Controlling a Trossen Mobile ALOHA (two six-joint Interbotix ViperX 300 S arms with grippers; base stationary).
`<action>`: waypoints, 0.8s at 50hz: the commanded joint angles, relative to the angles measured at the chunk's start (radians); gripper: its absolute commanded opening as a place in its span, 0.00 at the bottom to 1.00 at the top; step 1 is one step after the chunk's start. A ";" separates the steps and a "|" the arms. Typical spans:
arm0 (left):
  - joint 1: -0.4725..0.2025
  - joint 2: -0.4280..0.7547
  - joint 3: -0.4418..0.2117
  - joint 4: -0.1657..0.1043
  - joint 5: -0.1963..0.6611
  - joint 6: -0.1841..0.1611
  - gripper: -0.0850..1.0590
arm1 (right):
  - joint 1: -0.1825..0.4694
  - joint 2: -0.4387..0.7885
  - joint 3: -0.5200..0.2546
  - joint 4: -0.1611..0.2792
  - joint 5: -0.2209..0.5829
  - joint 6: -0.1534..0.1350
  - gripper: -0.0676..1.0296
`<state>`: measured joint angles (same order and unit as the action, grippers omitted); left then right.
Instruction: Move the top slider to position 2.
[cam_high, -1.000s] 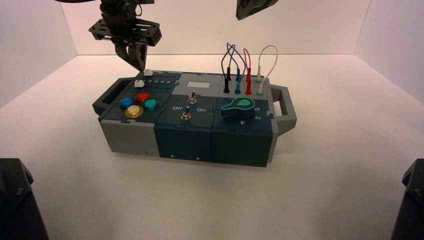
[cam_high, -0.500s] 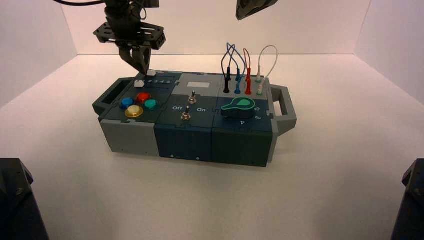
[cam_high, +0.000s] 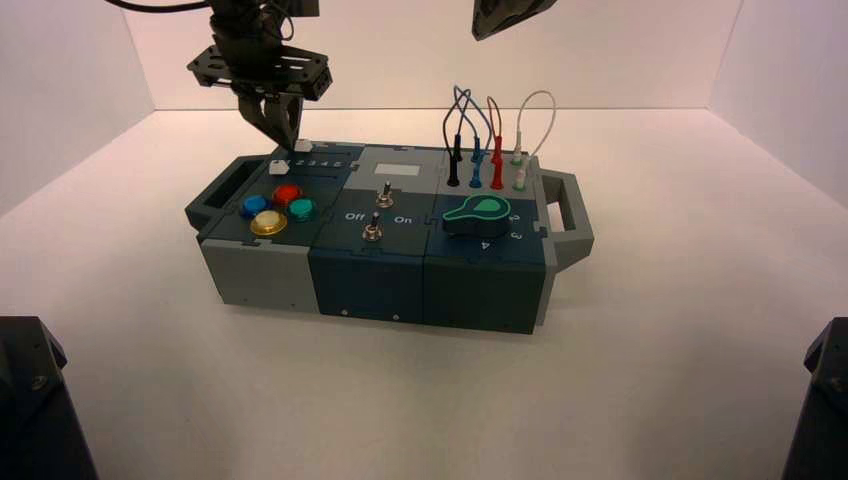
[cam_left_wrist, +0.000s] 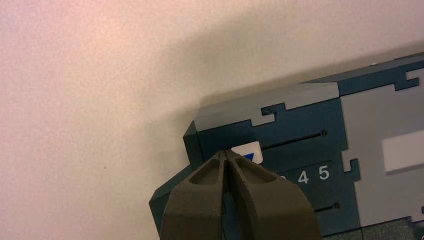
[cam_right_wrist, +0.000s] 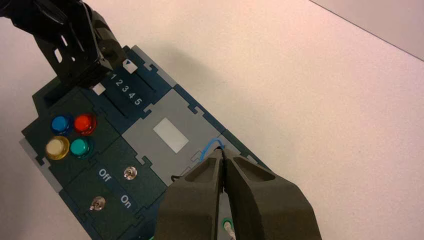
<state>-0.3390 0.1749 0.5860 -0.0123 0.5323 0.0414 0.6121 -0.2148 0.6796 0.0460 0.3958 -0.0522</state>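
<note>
Olive-brown fingertips of the left gripper (cam_left_wrist: 226, 156) are pressing together, nothing pinched between them, and they are sitting right at the near edge of the top slider (cam_left_wrist: 248, 152), tips touching or all but touching the white knob with its blue triangle mark. That knob is resting a little right of the left end of its slot, at the box's back left corner, and the printed numerals beside it are partly hiding behind the fingers, so only 4 and 5 are reading clearly from the left wrist. From above, the left gripper (cam_high: 276, 127) is hanging over that same corner, with the slider (cam_high: 302, 145) just right of its tips. The twin white knob (cam_high: 278, 168) is lying one row nearer, above the four round buttons (cam_high: 273, 208). The right wrist view is showing the numerals 1 to 5 (cam_right_wrist: 126, 90) between the two slots. Up high over the wires, the right gripper (cam_right_wrist: 222, 152) is idling with its fingers closed together too.
</note>
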 joint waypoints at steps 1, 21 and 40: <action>-0.015 -0.021 -0.017 0.000 0.005 0.002 0.05 | 0.005 -0.011 -0.014 0.005 -0.009 0.000 0.04; -0.023 -0.023 -0.020 0.000 0.009 0.002 0.05 | 0.006 -0.011 -0.014 0.005 -0.009 0.000 0.04; 0.009 -0.035 -0.014 0.014 0.020 0.002 0.05 | 0.005 -0.011 -0.012 0.005 -0.006 0.002 0.04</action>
<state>-0.3513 0.1749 0.5860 -0.0031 0.5476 0.0414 0.6121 -0.2148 0.6796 0.0460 0.3958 -0.0522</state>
